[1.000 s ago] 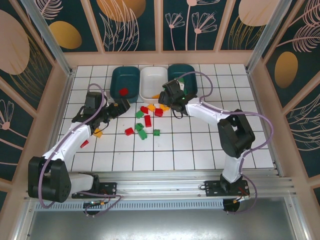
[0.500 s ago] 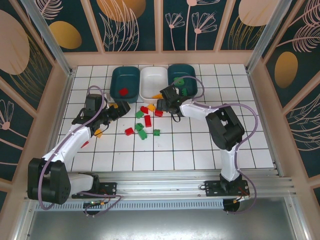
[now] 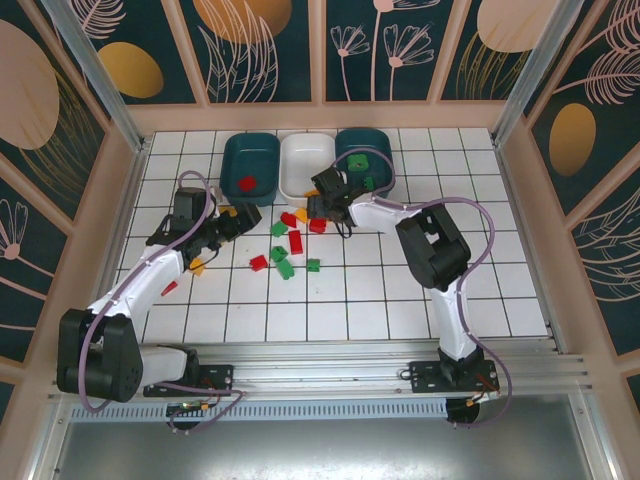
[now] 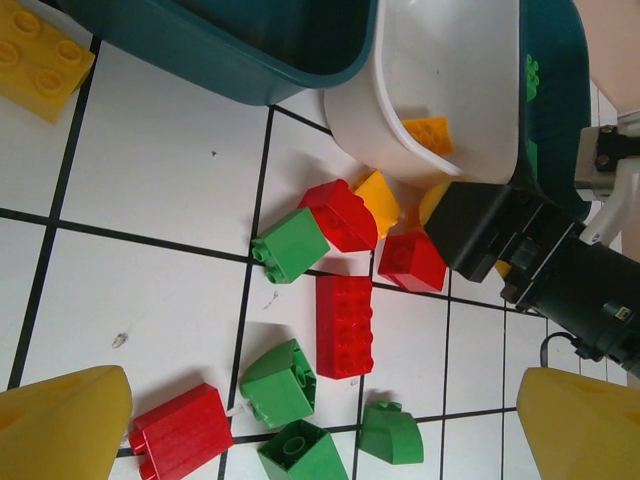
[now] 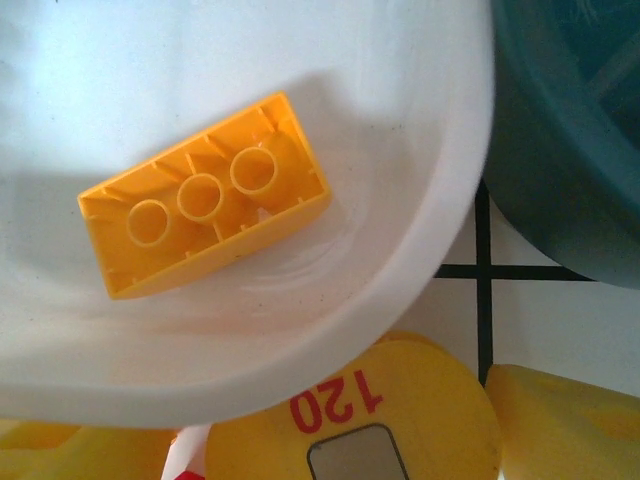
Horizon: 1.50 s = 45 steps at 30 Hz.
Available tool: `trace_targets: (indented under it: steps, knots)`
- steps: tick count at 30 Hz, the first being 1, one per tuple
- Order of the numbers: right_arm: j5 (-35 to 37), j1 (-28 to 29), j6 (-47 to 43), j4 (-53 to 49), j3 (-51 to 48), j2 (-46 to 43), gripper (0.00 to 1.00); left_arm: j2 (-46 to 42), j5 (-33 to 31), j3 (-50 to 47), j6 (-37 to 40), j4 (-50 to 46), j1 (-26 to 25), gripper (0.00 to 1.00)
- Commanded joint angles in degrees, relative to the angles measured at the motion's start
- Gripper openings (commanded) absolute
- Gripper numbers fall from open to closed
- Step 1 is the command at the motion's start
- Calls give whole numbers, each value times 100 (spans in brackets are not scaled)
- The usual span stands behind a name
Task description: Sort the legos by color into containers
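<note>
Red, green and orange legos lie loose in mid-table, among them a long red one (image 3: 296, 241) (image 4: 344, 325) and a green one (image 4: 290, 243). At the back stand three containers: left teal (image 3: 232, 160) with a red lego (image 3: 248, 183), white (image 3: 296, 158), right teal (image 3: 380, 150) with green legos (image 3: 358, 161). My right gripper (image 3: 322, 197) (image 5: 300, 440) is open at the white tray's front right corner, with nothing between its fingers. An orange lego (image 5: 205, 210) lies in the white tray. My left gripper (image 3: 236, 218) (image 4: 320, 430) hangs open, left of the pile.
A yellow lego (image 3: 197, 265) and a small red one (image 3: 168, 288) lie apart beside the left arm. Another yellow lego (image 4: 35, 55) sits in front of the left teal tray. Wooden walls fence the tiled table on three sides.
My right gripper has slid left along the trays' front to the white tray's corner, its elbow folding in. The left arm has hardly moved.
</note>
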Motion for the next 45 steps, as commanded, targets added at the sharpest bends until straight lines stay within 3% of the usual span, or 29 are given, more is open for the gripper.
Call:
trace_targets:
  steps: [1,5,13,32,37,45]
  knots:
    - [172,-14,-16,-56,167,163,77,-20,14,221,8,-80,39,98]
    - [241,-14,-47,-8,56,170,72,-19,-1,243,25,-108,38,99]
    - [227,-7,-73,219,-241,-83,50,-45,-46,317,92,-209,38,98]
    - [540,118,-194,589,-1493,-2210,48,-653,-67,121,65,-349,38,99]
    - [84,-13,-426,670,-896,-1857,48,-322,-85,184,99,-342,39,98]
    - [-663,-241,-885,-84,1511,-80,49,754,261,593,195,-59,43,98]
